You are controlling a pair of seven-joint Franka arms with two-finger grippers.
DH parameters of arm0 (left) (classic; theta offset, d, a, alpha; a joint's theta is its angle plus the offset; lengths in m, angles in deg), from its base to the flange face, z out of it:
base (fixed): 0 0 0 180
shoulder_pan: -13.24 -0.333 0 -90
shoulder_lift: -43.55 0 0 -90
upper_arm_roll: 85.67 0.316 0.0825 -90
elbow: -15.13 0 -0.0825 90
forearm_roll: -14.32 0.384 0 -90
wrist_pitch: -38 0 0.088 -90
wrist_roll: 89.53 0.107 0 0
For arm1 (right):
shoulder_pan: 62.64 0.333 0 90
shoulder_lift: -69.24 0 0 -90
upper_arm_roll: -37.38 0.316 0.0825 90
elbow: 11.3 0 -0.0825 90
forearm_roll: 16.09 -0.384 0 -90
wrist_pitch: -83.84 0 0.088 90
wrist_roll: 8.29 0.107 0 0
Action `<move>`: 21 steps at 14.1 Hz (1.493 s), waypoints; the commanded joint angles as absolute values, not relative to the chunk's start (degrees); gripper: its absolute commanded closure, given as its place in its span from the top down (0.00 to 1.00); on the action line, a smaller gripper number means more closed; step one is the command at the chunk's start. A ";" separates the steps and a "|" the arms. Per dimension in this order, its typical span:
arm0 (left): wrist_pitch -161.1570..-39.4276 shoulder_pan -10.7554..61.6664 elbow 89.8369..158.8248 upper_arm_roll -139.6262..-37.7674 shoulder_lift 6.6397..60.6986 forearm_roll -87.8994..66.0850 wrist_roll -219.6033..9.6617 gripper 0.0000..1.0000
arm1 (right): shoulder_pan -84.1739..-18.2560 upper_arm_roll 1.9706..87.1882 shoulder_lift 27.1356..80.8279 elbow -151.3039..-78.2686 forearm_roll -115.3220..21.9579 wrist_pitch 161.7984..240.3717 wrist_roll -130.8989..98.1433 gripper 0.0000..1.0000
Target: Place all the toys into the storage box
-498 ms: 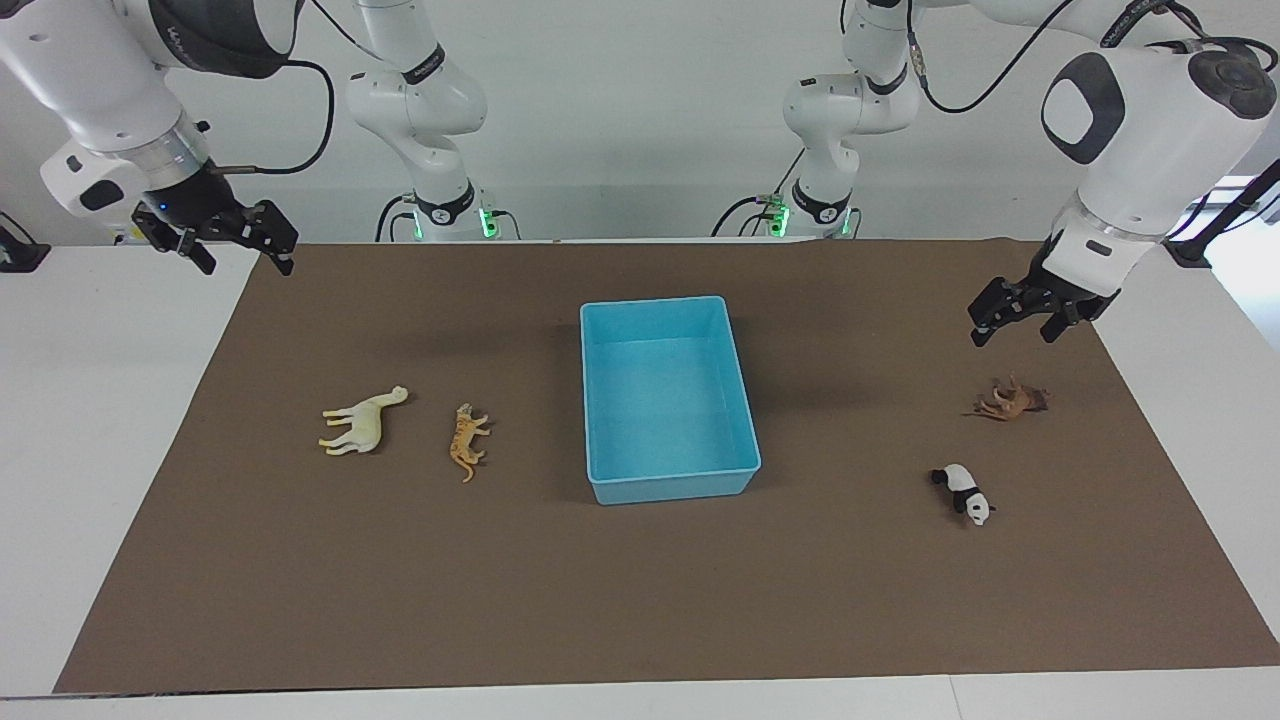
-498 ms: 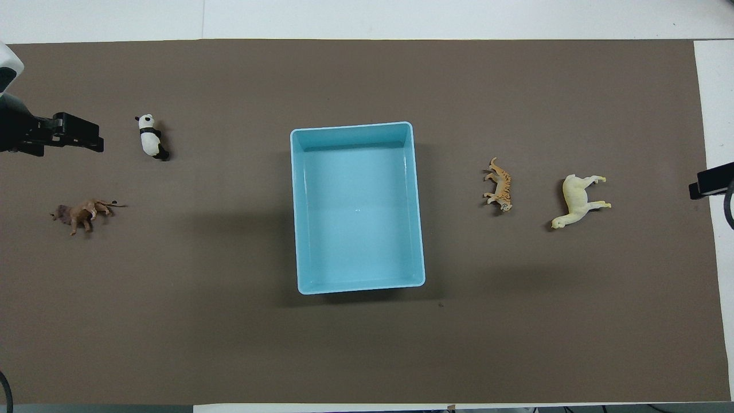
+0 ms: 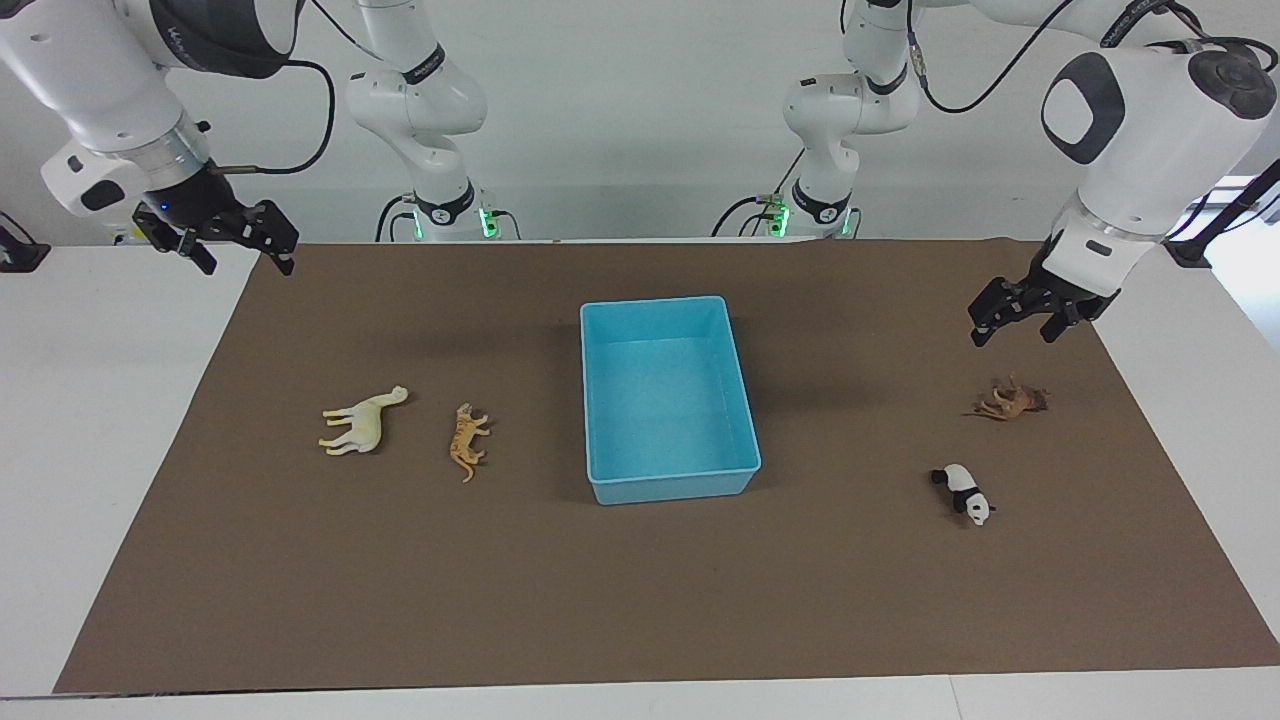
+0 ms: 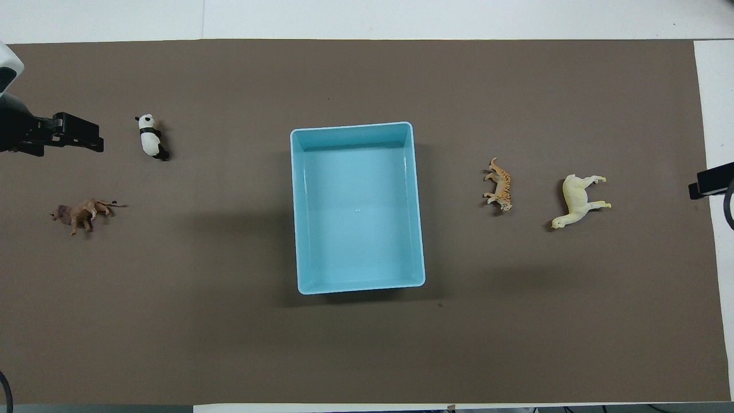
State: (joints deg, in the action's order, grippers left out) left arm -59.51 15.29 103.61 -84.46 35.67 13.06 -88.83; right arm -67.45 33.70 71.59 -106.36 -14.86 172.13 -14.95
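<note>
While both open, toys (image 3: 365,421) outside box (image 3: 668,482).

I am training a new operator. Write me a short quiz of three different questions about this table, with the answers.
1. True or false: the storage box already holds a toy.
2. Which two toys lie toward the left arm's end of the table?
   A. brown lion toy and panda
   B. tiger and cream-yellow toy
3. Fill in: the left gripper is up in the air over the mat, empty and ____; the right gripper is in the same state.

Key: 1 false; 2 A; 3 open.
</note>
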 commanded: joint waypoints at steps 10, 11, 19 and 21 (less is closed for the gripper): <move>-90.81 12.18 121.39 -83.74 33.47 13.61 -92.87 1.00 | -66.77 34.13 70.04 -119.04 -15.13 190.59 -15.94 1.00; -95.37 12.18 121.31 -83.74 30.49 13.61 -92.87 1.00 | -66.60 34.13 68.72 -120.36 -15.13 193.50 -15.85 1.00; -103.94 12.80 115.06 -83.73 18.24 13.79 -92.87 1.00 | -64.67 34.21 58.42 -125.88 -15.13 210.45 -15.59 1.00; -106.30 13.06 115.15 -83.65 16.49 13.79 -92.95 1.00 | -63.78 34.13 58.42 -128.27 -15.13 212.59 -14.89 1.00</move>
